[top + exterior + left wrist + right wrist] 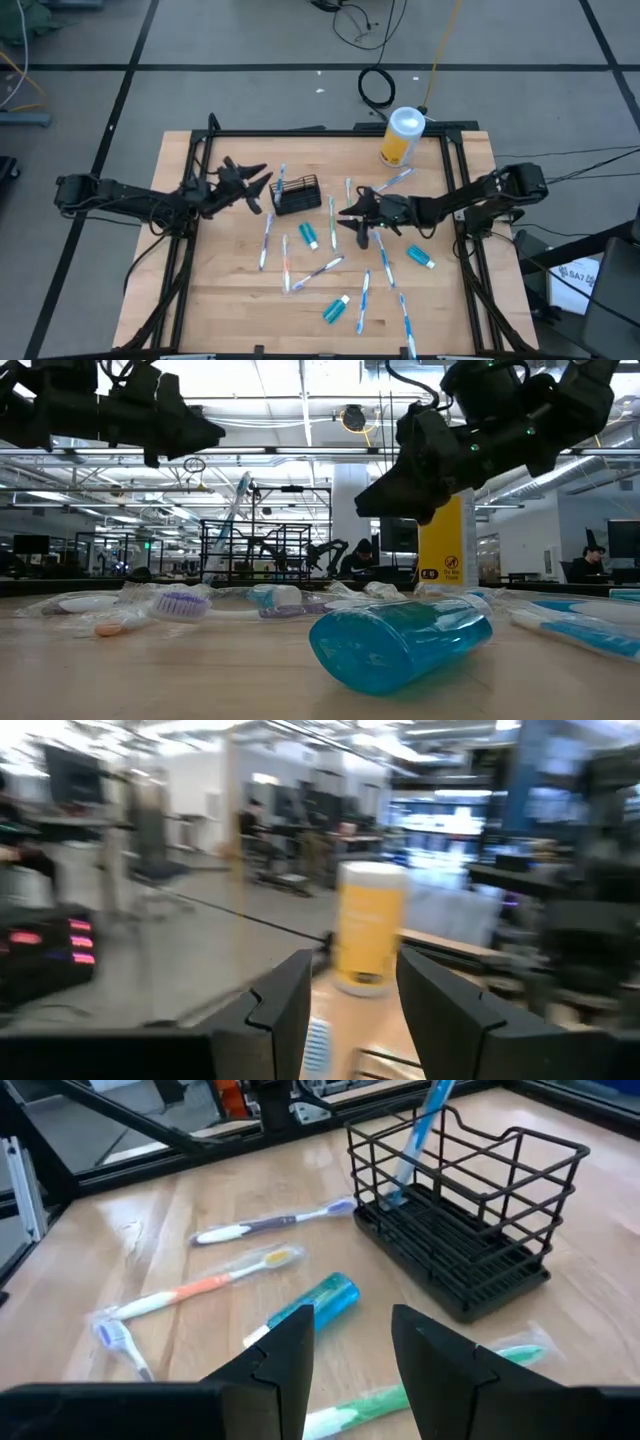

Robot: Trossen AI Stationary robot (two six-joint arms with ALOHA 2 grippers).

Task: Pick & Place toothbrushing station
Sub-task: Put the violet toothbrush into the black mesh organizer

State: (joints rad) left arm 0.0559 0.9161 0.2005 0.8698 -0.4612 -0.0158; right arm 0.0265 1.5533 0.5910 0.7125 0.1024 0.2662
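Note:
The black wire caddy (297,195) stands on the wooden table (230,300) with one blue-and-white toothbrush (420,1130) leaning upright inside it. More toothbrushes (266,240) and teal toothpaste tubes (308,236) lie loose on the table around it. My left gripper (262,186) hovers open just left of the caddy, above the table, and points level toward the right edge. My right gripper (348,215) hovers open to the right of the caddy (470,1210), facing it, with a teal tube (318,1304) lying beyond its fingertips. Neither holds anything.
A yellow canister with a white lid (402,135) stands at the table's far right. A black frame (190,150) runs along the table's edges. Loose toothbrushes (385,265) and tubes (421,257) are strewn over the middle and the near right; one tube (400,640) lies close to the low camera.

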